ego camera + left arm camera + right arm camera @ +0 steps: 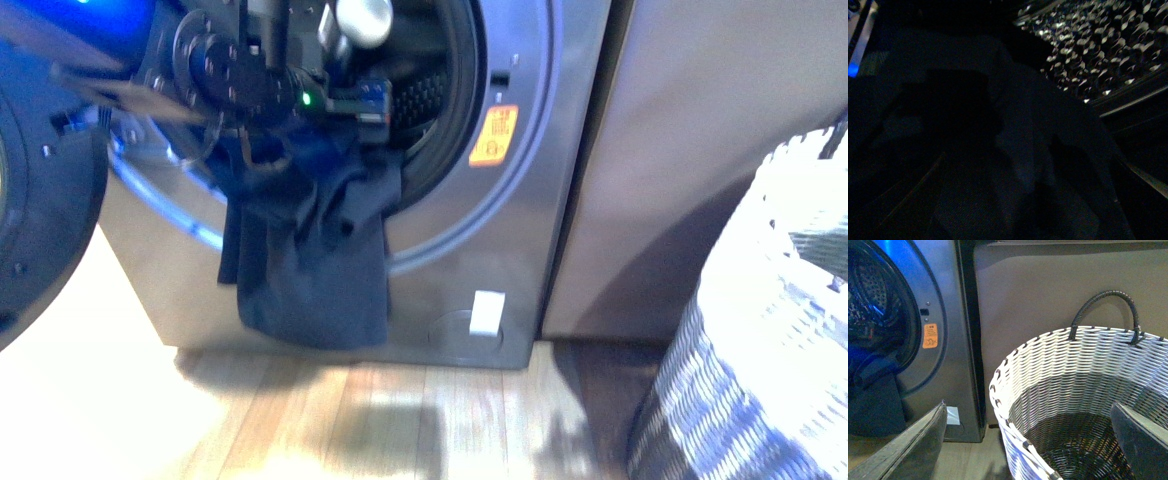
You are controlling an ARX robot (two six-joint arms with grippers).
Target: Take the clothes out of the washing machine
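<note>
From the washing machine (pixel 470 260) — the clothes (pixel 310 262) hang down.

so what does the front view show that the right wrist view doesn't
Front only: the left arm reaching into the drum, and the open door. Right wrist only: the right gripper, jaws open, and the dark bottom inside the basket. Both: the washing machine, its orange sticker, the dark clothes hanging from it, and the basket.
</note>
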